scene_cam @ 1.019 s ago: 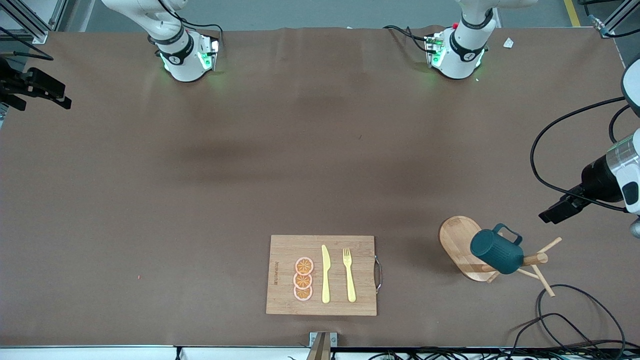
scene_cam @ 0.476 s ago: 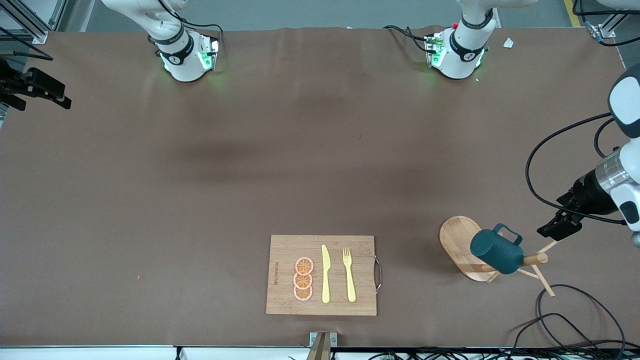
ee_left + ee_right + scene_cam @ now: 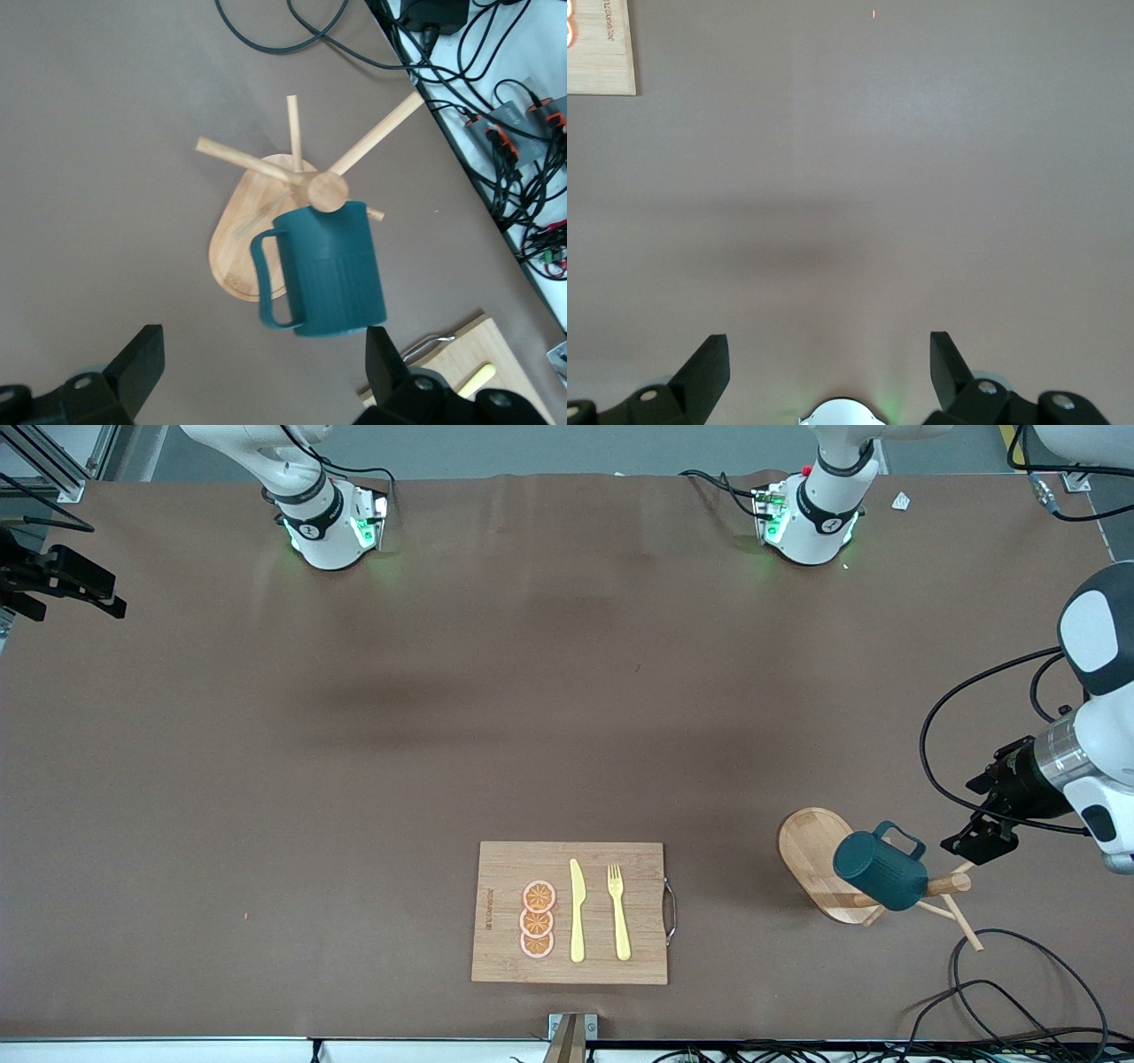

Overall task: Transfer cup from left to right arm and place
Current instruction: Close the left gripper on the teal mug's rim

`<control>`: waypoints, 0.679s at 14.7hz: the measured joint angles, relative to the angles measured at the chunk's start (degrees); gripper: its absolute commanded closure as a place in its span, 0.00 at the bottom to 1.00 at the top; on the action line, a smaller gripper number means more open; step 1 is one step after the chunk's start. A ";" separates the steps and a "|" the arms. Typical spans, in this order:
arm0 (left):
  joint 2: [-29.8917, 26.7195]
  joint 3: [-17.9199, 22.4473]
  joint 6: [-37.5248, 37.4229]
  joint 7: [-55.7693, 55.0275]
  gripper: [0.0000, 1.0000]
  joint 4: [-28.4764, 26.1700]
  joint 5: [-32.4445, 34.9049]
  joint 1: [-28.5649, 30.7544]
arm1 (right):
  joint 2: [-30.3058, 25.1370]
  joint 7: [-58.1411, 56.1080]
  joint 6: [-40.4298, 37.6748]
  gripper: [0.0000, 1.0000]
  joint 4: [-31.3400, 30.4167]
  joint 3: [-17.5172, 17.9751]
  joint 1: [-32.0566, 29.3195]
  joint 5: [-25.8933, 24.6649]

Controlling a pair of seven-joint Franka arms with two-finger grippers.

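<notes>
The dark teal ribbed cup [image 3: 877, 872] hangs tilted on a peg of a wooden mug rack [image 3: 811, 859] near the front camera, toward the left arm's end of the table. Its loop handle [image 3: 899, 838] points up. My left gripper [image 3: 977, 841] hovers open just beside the rack's pegs, apart from the cup. In the left wrist view the cup [image 3: 332, 270] shows ahead of the left gripper [image 3: 261, 372], nothing between the fingers [image 3: 137, 363]. My right gripper [image 3: 828, 372] is open and empty over bare table near its own base, and waits at the left edge of the front view.
A wooden cutting board [image 3: 638, 868] near the front edge carries orange slices [image 3: 538, 919], a yellow knife [image 3: 577, 911] and a fork [image 3: 618, 912]. Black cables [image 3: 1001, 983] loop on the table close to the rack. My black right gripper juts in at the right arm's end.
The left arm has swung in and brought its open gripper closer to the rack and cup. The cup and the right arm have not moved.
</notes>
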 measured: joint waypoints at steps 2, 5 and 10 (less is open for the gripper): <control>1.27 -0.07 2.28 0.00 0.01 0.00 -0.28 -0.04 | 0.00 0.00 0.00 0.00 0.00 0.00 0.00 0.00; 3.73 -0.62 6.57 0.88 0.01 0.00 -0.35 -0.07 | 0.00 0.00 -0.01 0.00 0.00 -0.02 0.00 0.00; 5.09 -1.85 11.33 6.03 0.01 0.04 -0.77 -0.14 | 0.00 0.00 -0.02 0.00 0.00 -0.02 0.00 0.00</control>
